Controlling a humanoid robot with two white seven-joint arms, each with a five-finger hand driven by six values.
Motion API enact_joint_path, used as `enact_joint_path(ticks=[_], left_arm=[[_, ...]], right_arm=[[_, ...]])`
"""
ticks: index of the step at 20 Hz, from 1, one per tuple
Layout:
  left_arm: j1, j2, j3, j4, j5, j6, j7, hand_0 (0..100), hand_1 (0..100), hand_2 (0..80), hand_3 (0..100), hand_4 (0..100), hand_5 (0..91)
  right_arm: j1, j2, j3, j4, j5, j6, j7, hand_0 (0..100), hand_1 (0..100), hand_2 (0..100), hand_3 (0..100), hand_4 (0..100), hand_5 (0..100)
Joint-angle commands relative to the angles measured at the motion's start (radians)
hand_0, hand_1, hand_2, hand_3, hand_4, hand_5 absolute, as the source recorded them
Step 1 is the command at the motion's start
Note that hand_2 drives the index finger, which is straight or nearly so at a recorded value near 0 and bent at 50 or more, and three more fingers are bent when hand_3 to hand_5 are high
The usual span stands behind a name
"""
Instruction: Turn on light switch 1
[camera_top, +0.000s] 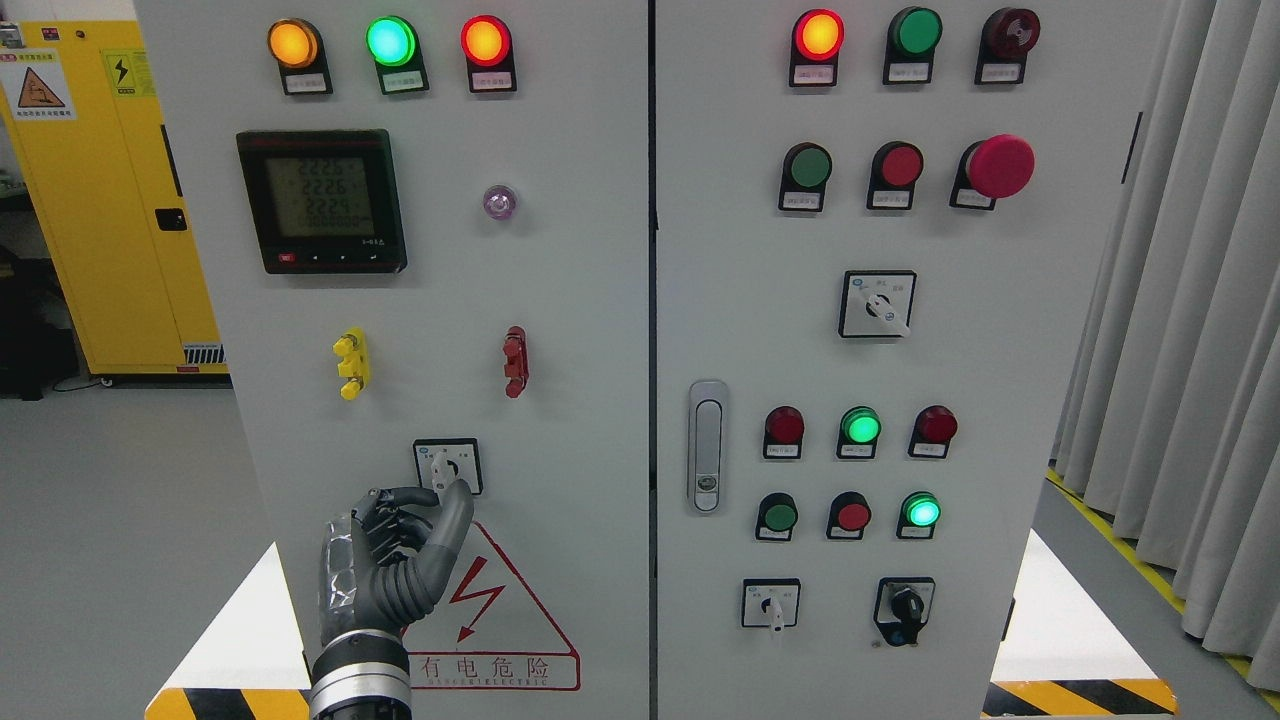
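Left robot hand is raised in front of the left cabinet door, arm entering from the bottom edge, left of middle. Fingers are curled in toward the palm, and one long digit stretches up and right; its tip sits at the lower right edge of the small rotary switch. The hand clamps on nothing that I can see. Whether the tip actually touches the white knob or only overlaps it from this angle, I cannot tell.

The switch is low on the left door, in a square black-framed plate just above the red triangle warning sign. It sits just above and slightly right of the hand, right at the extended fingertip. My read is that this is light switch 1, though its label is too small to make out.

Judgement on posture: the hand is held low and to the left of the switch so the knob stays visible to the head camera, and the extended thumb and bent forefinger are posed to pinch the knob's lever rather than push it. Curling the other fingers keeps them off the panel.

Above the switch, well apart from the hand, are a yellow handle and a red handle, then the meter.

Right robot hand is not visible.
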Motion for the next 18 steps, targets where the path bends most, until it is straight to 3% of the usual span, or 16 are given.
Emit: enact_joint_path(ticks=[1,18], left_arm=[[-0.013,-0.009,-0.001,0.015,-0.002,0.011,0.0,24,65,55.1,87,83,80.0],[-0.033,-0.015,-0.001,0.025,-0.015,0.032,0.0,25,64,55.9,87,83,80.2]], right_arm=[[0.0,0.0,0.0,0.0,0.0,0.0,0.0,0,50,4,0,0,0],[0.0,0.0,0.0,0.0,0.0,0.0,0.0,0,50,4,0,0,0]])
